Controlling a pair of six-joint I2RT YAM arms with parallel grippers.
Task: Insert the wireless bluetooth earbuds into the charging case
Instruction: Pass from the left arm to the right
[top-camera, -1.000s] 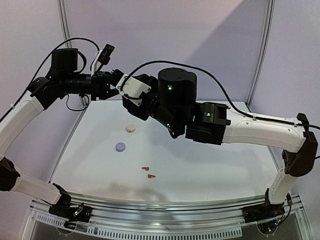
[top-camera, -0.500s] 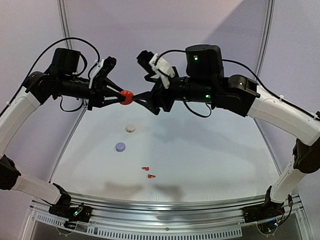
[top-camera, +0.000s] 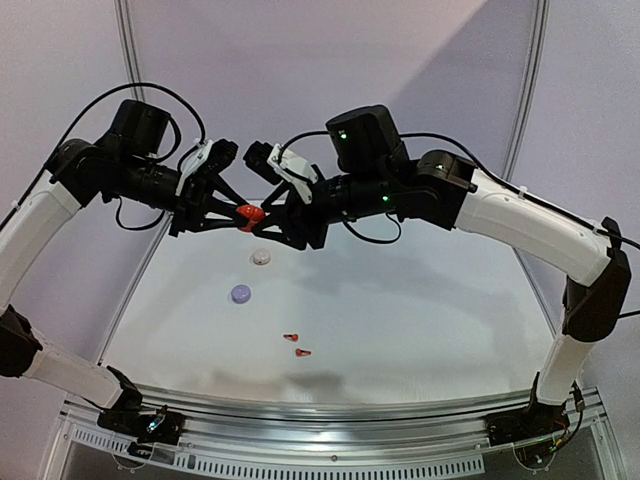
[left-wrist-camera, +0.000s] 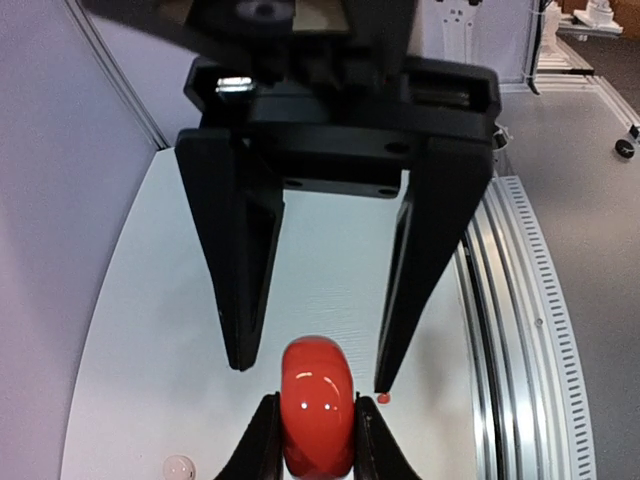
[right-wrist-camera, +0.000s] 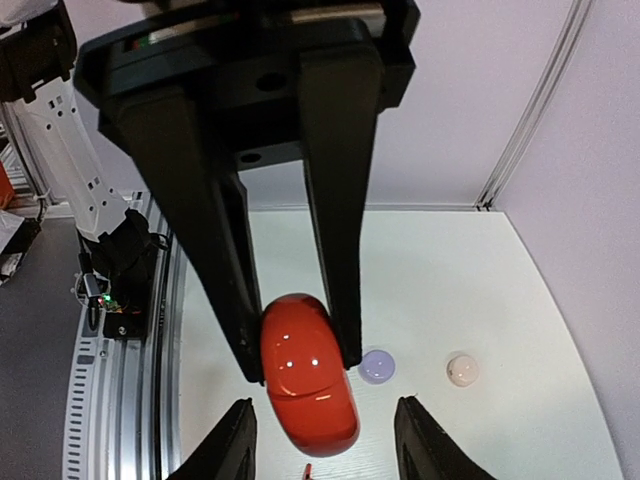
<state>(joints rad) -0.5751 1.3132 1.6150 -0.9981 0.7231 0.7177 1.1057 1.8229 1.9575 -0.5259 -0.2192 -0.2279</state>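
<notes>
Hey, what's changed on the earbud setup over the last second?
The right gripper swung back rightward, then came in again, jaws open around the red case, which dropped slightly. The left gripper stays shut on it. White case, lavender case and two red-orange earbuds unmoved.

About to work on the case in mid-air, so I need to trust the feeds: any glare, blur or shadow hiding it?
Top external: even light, faint shadows on the table; the red case is small and half hidden by fingers. Left wrist: case sharp, two small glare spots, clamped in the left gripper. Right wrist: case sharp, small highlights; the open right gripper reads as plain black.
</notes>
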